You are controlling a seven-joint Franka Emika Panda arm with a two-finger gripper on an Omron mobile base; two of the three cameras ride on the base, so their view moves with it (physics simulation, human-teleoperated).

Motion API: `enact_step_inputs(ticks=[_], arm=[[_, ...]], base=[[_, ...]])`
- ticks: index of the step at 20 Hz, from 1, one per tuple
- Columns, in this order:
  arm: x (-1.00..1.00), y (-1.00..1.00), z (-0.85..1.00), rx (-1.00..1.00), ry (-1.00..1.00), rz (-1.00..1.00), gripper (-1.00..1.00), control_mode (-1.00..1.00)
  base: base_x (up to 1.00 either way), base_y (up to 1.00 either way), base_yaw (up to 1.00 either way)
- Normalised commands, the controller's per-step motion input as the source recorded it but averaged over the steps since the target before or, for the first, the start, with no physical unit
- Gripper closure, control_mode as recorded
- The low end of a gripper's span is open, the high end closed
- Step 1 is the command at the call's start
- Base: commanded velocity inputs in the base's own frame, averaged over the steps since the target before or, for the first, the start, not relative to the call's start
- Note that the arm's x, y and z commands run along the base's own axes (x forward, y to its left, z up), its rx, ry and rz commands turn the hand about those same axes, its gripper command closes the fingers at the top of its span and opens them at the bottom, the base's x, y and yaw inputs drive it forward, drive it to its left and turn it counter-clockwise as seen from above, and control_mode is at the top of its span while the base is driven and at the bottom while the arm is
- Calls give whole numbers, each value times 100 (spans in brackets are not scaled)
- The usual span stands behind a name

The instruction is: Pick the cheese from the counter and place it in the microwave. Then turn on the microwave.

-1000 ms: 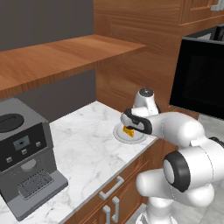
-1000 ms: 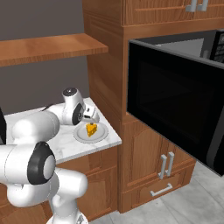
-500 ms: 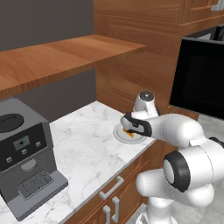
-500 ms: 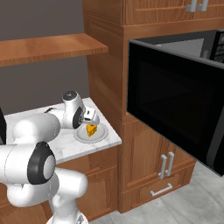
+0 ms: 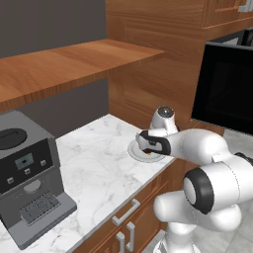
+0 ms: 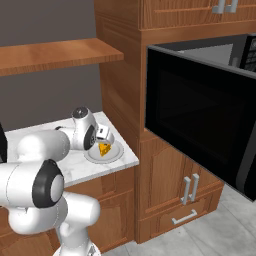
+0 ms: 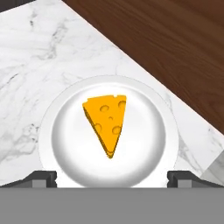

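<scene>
In the left base view the tool (image 5: 148, 152) hangs low over the plate (image 5: 134, 150) at frame centre on the counter (image 5: 99, 168), in the right base view the cheese (image 6: 104, 149) lies on that plate just below the tool, and in the hand view the wedge sits centred between the spread fingertips (image 7: 43, 177), its long axis pointing down toward them.

Cheese (image 7: 107, 121) wedge lies at centre of white plate (image 7: 65, 144), tip toward the tool (image 7: 112, 178). Plate rests on marble tabletop (image 7: 35, 57). Tool's 2 tips spread wide, flanking plate.
</scene>
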Motion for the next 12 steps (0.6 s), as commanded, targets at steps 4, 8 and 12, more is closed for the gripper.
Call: enact_step_inputs(ticks=[4,8,12], arm=[[6,0,-4,0,0,0,-100,-100],[6,0,-3,0,0,0,-100,-100],[4,0,-4,0,0,0,-100,-100]], base=[[0,0,0],[0,0,0],[0,0,0]])
